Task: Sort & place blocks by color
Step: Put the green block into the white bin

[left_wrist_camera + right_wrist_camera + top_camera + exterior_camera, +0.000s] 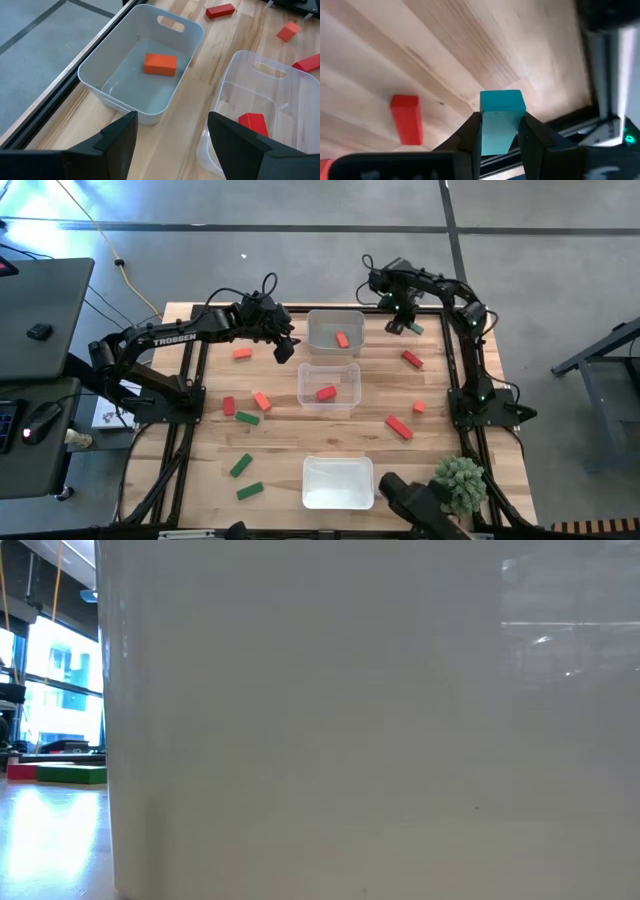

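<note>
Orange-red, deep red and green blocks lie flat and scattered on the wooden table (pixel 200 470). One orange block (pixel 342 339) lies in the far white tray (pixel 335 318), and one red block (pixel 326 392) lies in the clear middle tray (pixel 328 370). My left gripper (pixel 283 345) hangs open just left of these two trays; its wrist view shows the orange block (pixel 160 64) and the red block (pixel 252 122). My right gripper (pixel 400 320), at the far right of the table, is shut on a green block (pixel 413 328). A red block (pixel 406 117) lies near it. My right gripper pinches the green block between its two fingers, one on each long side (pixel 495 130). The block's free end (pixel 502 100) sticks out past the fingertips. It lies along the fingers, over the table's far right part.
A third, white tray (pixel 338 482) stands at the near edge and fills most of the low view (pixel 350 720). The spiky green plant ball (pixel 460 483) sits at the near right corner beside a dark mount (pixel 420 500). Bare wood lies between the trays and the right-hand blocks.
</note>
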You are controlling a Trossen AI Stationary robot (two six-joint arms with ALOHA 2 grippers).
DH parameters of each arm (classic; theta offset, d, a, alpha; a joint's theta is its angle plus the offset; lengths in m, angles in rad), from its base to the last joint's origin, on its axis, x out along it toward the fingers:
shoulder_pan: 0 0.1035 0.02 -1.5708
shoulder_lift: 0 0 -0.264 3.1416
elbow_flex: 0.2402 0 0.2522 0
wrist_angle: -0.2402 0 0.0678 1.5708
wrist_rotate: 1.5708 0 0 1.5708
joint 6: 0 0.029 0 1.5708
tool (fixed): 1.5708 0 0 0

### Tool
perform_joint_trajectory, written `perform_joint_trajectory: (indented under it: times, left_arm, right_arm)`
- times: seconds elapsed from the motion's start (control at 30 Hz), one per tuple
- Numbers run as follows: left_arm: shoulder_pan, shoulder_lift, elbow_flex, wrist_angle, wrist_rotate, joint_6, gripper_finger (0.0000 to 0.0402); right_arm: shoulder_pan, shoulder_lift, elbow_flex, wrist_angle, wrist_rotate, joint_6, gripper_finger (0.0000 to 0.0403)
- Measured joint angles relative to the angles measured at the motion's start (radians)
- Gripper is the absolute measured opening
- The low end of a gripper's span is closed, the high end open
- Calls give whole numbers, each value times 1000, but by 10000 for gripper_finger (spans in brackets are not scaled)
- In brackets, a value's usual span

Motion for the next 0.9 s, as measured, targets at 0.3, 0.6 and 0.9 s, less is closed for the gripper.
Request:
perform_joint_trajectory:
  times: [0.3, 0.6, 0.9]
  left_arm:
    - [0, 0, 0, -3, 0, -4, 229]
    - [-3, 0, 0, -90, 57, -37, 229]
    - [-82, 0, 0, -213, 61, -2, 229]
  right_arm:
    - [68, -213, 0, 0, -151, 150, 75]
    - [247, -422, 0, 61, -281, 369, 75]
    - [523, -493, 0, 203, -306, 594, 75]
